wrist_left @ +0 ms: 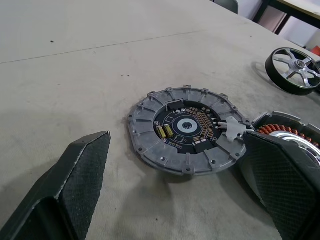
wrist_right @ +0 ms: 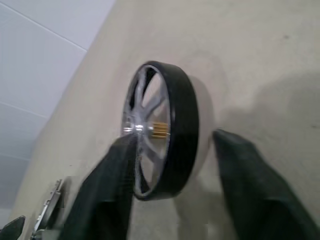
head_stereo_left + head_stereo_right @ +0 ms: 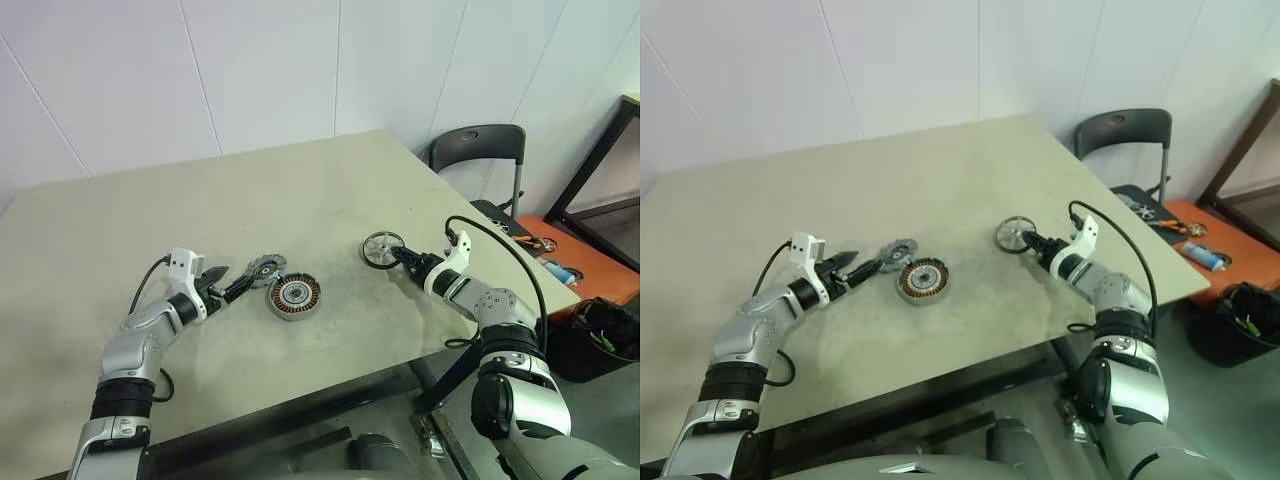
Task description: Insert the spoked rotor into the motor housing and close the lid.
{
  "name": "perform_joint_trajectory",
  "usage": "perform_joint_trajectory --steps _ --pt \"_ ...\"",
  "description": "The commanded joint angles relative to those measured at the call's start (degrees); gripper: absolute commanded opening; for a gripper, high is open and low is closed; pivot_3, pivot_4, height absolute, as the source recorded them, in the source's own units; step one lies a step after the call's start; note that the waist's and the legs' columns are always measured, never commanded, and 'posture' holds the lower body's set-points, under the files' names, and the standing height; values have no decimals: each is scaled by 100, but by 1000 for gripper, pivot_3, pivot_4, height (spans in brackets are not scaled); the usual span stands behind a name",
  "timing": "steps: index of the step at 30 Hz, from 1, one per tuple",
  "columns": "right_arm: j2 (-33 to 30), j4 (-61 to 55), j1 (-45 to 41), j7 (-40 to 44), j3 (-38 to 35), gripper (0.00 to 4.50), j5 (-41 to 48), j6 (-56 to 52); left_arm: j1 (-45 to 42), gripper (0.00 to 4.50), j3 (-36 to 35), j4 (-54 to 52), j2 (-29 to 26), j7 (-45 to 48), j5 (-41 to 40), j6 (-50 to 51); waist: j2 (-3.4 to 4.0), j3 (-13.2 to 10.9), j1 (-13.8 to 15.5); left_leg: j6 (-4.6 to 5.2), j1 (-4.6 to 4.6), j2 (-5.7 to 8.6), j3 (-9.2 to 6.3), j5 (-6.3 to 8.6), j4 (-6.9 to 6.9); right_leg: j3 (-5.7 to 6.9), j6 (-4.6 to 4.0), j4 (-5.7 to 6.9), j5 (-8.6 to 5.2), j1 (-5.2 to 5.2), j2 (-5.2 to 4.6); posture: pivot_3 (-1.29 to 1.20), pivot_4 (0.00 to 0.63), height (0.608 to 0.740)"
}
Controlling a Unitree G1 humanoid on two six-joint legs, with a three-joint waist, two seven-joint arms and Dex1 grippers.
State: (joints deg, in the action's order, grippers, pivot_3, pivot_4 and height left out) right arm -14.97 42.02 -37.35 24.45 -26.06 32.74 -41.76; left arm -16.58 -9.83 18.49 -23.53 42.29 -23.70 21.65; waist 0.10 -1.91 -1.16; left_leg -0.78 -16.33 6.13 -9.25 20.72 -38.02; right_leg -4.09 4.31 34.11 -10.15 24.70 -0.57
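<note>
The spoked rotor (image 3: 383, 249), a wheel with a black rim and silver spokes, sits tilted on the table at centre right. My right gripper (image 3: 399, 256) is open and straddles the rotor's rim (image 2: 172, 130); one finger (image 2: 107, 185) lies against the spoked face and the other finger (image 2: 250, 180) stands a little clear of the rim. The motor housing (image 3: 294, 296), with copper windings, lies at mid table. The lid (image 1: 185, 130), a grey round plate with a circuit board, lies beside it, joined by a white connector. My left gripper (image 3: 232, 280) is open, level with the lid.
A dark chair (image 3: 480, 150) stands past the table's far right corner. A black bin (image 3: 600, 335) and an orange surface (image 3: 590, 260) with tools are at the right, beyond the table edge (image 3: 500, 300).
</note>
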Motion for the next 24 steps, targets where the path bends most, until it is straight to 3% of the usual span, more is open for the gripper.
perform_joint_trajectory --steps 1,6,13,24 --pt "99 162 -116 -65 66 2560 -26 4 -110 4500 -44 -59 -47 20 22 -114 0 0 -2 0 0 0 0 0 0 0 0 0 0 0 0 0 0 740" --pt "98 139 -54 -79 93 2560 -35 0 -124 4500 -23 -14 -29 23 39 -131 0 0 -2 0 4 0 1 0 -1 -1 1 2 0 -4 1 0 0 740" --pt "72 62 5 -100 78 553 22 -67 -145 4500 -10 30 1 31 73 -166 -12 10 10 1 14 3 1 0 -4 -1 3 0 0 -20 -2 0 0 740" --pt "180 -9 52 -107 59 553 222 -488 -154 4500 -1 80 -3 29 107 -206 -8 10 1 0 17 -1 -1 0 -2 0 16 1 -10 -22 1 0 0 740"
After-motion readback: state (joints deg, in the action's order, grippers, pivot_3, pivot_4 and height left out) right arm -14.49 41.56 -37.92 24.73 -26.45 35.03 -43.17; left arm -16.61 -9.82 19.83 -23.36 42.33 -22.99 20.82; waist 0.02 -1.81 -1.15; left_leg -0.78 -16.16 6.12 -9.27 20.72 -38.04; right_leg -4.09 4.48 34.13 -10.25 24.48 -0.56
